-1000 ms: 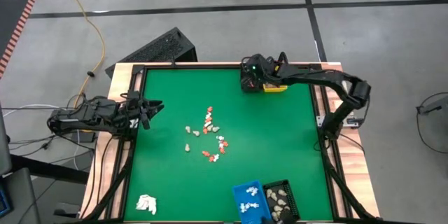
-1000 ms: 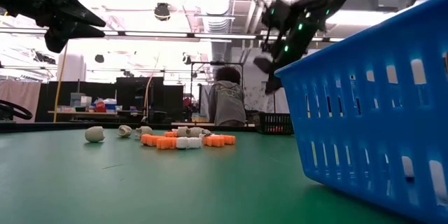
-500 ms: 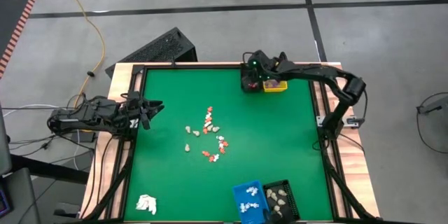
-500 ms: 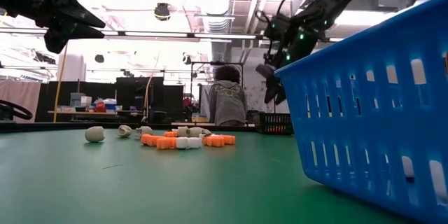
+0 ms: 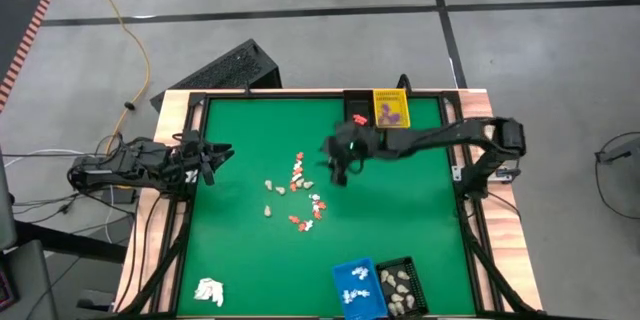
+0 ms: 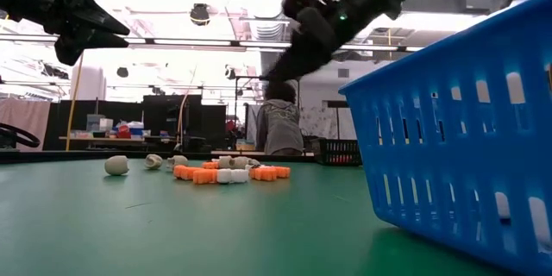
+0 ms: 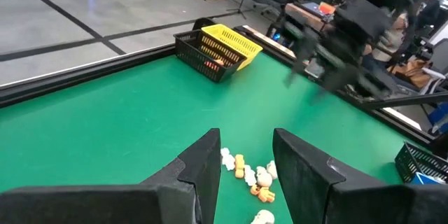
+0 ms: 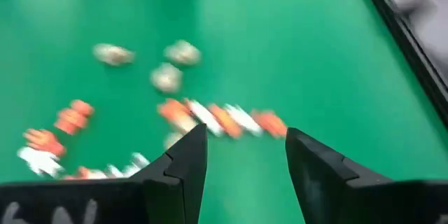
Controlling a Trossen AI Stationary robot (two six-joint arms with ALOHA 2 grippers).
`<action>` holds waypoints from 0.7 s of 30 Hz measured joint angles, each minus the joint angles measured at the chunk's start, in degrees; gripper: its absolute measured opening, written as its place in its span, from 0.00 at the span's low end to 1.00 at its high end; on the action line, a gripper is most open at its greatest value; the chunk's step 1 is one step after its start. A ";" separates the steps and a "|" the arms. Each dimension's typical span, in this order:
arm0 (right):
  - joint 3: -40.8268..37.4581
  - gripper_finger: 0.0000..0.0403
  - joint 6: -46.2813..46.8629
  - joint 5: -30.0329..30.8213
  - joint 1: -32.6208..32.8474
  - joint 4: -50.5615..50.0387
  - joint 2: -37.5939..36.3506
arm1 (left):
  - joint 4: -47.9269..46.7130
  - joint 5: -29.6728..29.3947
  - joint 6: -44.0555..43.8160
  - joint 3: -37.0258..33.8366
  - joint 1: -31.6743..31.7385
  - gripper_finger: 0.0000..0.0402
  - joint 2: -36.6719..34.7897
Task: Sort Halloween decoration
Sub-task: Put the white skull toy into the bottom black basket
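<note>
The Halloween decoration is a loose scatter of tiny orange, white and cream pieces [image 5: 298, 195] lying on the green table near its middle; it also shows in the low view [image 6: 226, 172] and in both wrist views [image 7: 248, 175] [image 8: 210, 119]. My right gripper [image 5: 336, 172] [image 8: 241, 155] hangs open above the table just right of the scatter, nothing between its fingers. My left gripper [image 5: 214, 156] [image 7: 245, 169] waits open at the table's left edge, above the surface, holding nothing.
A yellow basket [image 5: 391, 108] and a black one [image 5: 357, 98] stand at the far edge. A blue basket [image 5: 355, 282] and a black basket with cream pieces [image 5: 402, 282] stand at the near edge. A white wadded lump [image 5: 208, 291] lies near left.
My right gripper has swung from over the black basket at the far edge toward the table's left and near side, ending beside the scatter of pieces, turning as it went. The pieces lie as before.
</note>
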 joint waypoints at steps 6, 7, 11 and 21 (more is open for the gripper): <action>-2.08 0.46 -2.48 -0.09 4.01 12.77 7.80 | -0.01 0.53 -0.30 0.00 -0.02 0.30 0.00; -2.12 0.46 -2.43 -0.55 4.05 14.34 9.39 | -0.01 0.55 -0.46 0.00 -0.02 0.30 0.00; -1.88 0.46 -0.71 -3.07 4.14 21.01 15.58 | -0.01 0.59 -0.97 0.02 0.00 0.30 0.00; -1.71 0.46 1.72 -5.60 3.34 22.21 21.97 | -0.02 0.78 -1.99 0.02 0.00 0.30 0.02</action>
